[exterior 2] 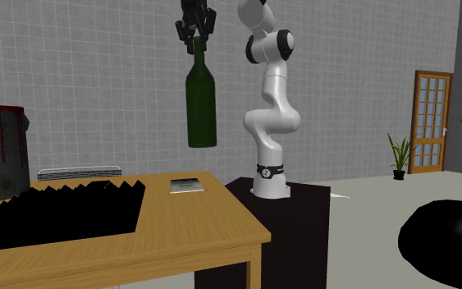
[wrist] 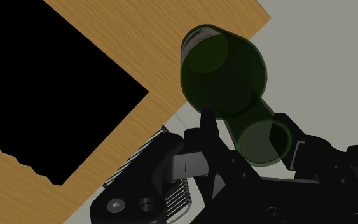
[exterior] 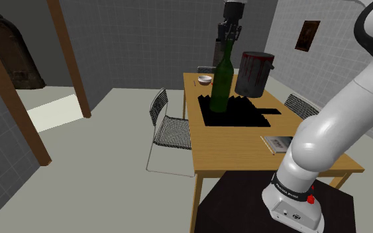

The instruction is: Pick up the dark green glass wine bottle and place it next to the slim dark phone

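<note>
Flat, even light, muted greys, bright floor patch point(exterior: 49, 111)

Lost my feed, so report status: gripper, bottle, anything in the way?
Gripper shut on green bottle neck. Bottle hanging upright above wooden table. Dark pot stands nearby, not touching.

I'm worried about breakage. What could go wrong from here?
1. The gripper clasps the bottle by its neck alone, high above the table. If the grip slips, the bottle would likely drop and break.
2. The slim black item, probably the phone, lies close to the table's edge. A tall bottle set beside it could tip or go over the side.
</note>
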You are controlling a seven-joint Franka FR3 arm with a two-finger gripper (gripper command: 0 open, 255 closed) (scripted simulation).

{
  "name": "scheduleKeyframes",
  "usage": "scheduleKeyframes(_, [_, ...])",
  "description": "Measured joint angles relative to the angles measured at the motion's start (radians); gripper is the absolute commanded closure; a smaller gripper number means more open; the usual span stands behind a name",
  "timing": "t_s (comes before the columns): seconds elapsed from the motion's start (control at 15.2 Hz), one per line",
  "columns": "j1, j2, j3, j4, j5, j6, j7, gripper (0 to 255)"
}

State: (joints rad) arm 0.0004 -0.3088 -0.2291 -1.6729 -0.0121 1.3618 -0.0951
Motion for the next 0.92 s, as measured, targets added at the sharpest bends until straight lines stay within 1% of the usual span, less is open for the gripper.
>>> scheduleKeyframes(0.4, [0.001, 0.047, -0.007, 0.133, 0.008, -0.087, -0.007, 255])
scheduleKeyframes(0.92, [0.001, 0.138, -0.020, 0.353, 0.028, -0.220, -0.017, 255])
